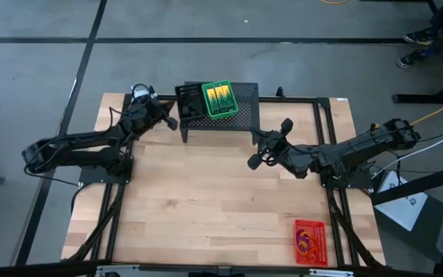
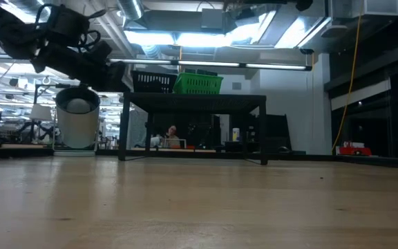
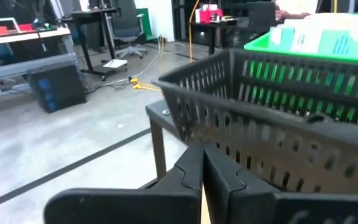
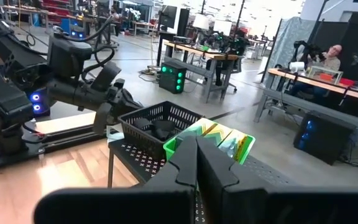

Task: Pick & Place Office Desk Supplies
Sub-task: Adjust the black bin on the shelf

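- Supplies sat mostly on top of the black mesh stand (image 1: pixel 237 115) at the far edge of the table (image 1: pixel 206 200): a green tray (image 1: pixel 220 100) with the yellow-green crayon boxes (image 1: pixel 221 95) inside, and just beside it, on its left in the high view, a black tray (image 1: pixel 190 101).
- In my right wrist view the black tray (image 4: pixel 157 127) held some small black bits (image 4: pixel 156 127); I could not tell exactly what they were.
- Green tray (image 4: pixel 207 142) and black tray were touching or almost touching; from the low view both stood upright on the stand (image 2: pixel 193 124).
- Red tray (image 1: pixel 311 241) lay on the table near the front right corner, well apart from the stand, w/ orange and purple loops (image 1: pixel 306 242) in it.
- My left gripper (image 1: pixel 172 121) was near the stand's left front corner, close to the black tray (image 3: pixel 272 124); fingers (image 3: pixel 188 177) pressed together, nothing between them.
- My right gripper (image 1: pixel 271 142) hovered above the table just in front of the stand's right side; fingers (image 4: pixel 185 165) also clenched, holding nothing.
- Round whitish roll (image 2: pixel 79 117) stood at the far left corner of the table, behind my left arm.
- A person (image 4: pixel 332 57) sat at a desk in the room, far behind the table.
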Controlling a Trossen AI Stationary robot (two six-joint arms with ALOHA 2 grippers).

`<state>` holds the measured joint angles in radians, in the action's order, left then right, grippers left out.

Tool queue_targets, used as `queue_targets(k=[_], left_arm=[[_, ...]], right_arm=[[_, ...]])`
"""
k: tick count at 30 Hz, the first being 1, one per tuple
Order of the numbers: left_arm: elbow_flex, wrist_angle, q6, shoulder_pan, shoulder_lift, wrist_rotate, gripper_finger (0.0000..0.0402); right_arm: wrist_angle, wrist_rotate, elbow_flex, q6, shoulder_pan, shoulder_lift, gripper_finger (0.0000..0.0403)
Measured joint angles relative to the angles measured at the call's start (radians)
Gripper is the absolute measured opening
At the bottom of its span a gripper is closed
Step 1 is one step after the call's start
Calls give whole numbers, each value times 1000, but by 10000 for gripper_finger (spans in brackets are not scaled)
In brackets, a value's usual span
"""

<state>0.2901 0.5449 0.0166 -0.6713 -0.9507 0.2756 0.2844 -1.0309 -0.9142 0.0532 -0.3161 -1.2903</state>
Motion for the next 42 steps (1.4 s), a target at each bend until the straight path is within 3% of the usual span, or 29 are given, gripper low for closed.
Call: queue_targets(k=[7, 17, 24, 42], left_arm=[[69, 5, 2, -11, -90, -60, 1], [135, 6, 20, -11, -201, -65, 1], [136, 8, 41, -36, -209, -67, 1], [136, 46, 50, -78, -209, -185, 1]], right_arm=[[0, 0, 0, 7, 0, 0, 0], [0, 3, 0, 7, 0, 0, 0], [0, 33, 0, 8, 0, 0, 0], [0, 34, 0, 8, 0, 0, 0]])
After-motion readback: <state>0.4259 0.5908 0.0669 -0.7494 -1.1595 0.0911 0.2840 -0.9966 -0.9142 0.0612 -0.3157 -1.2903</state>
